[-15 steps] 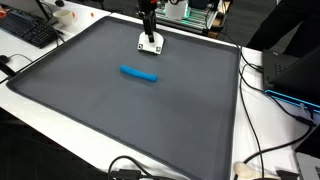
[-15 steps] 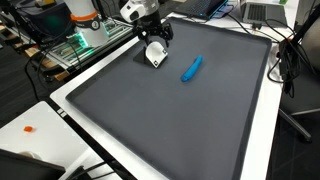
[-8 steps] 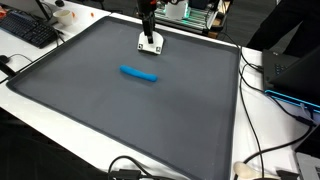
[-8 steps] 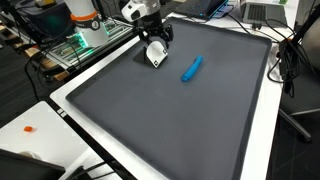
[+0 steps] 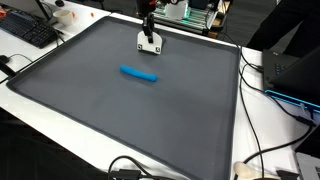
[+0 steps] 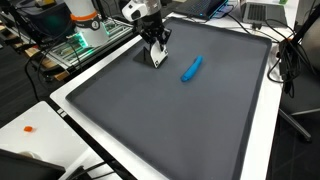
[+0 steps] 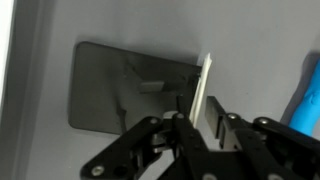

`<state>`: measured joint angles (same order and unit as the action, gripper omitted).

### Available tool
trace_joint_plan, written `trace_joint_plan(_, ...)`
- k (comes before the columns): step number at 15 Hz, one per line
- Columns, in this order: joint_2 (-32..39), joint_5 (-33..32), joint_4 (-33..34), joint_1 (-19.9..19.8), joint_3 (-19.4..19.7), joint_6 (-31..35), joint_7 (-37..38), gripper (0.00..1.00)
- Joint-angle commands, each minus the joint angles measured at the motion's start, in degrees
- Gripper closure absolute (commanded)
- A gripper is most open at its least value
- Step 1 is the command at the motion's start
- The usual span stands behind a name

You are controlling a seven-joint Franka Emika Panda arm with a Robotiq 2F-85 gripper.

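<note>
One gripper [image 7: 205, 122]: closing on the white card [image 7: 203, 85]; in wrist view I see it btwn both fingers.
White card vs gripper: directly under the gripper, btwn the fingertips, standing on its edge, approx upright.
White card on mat [image 5: 120, 115]: lower edge looks down on the mat, close to one rim, in both exterior views.
Blue marker [image 5: 139, 72]: lies flat mid-mat, well apart from gripper & white card; I only see its end at the wrist view's right edge.

Black pincer [image 6: 157, 57], white wrist [image 6: 134, 10]
</note>
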<state>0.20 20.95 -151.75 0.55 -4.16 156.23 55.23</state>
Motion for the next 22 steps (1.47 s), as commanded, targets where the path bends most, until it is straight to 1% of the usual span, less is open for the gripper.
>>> trace_joint_plan(1, 0.9, -0.1, 0.4, 0.7, 0.8, 0.6, 2.0, 1.00)
trace_joint_plan(5, 0.8, 1.7, 0.9, 0.7, 0.8, 0.4, 2.6, 0.99)
trace_joint_plan(8, -0.6, 3.4, 1.1, 0.6, 0.9, -1.1, 2.2, 0.99)
trace_joint_plan(10, -2.2, 3.2, 1.4, 0.6, 0.9, -2.3, 1.8, 0.99)
trace_joint_plan(13, -4.3, -0.6, 3.5, 0.4, 0.9, -5.3, 2.3, 0.99)
trace_joint_plan(15, -5.1, -3.8, 6.1, 0.4, 0.7, -8.8, 1.5, 0.99)
trace_joint_plan(16, -4.9, -6.6, 8.0, 0.3, 0.5, -11.5, 1.6, 0.99)
trace_joint_plan(17, -4.9, -6.9, 10.0, 0.6, 0.4, -14.4, -0.6, 0.99)
trace_joint_plan(20, -2.6, -10.5, 17.0, 1.3, -0.3, -23.5, -4.1, 0.99)
trace_joint_plan(22, 0.1, -12.8, 21.9, 2.1, -1.0, -27.8, -6.4, 0.99)
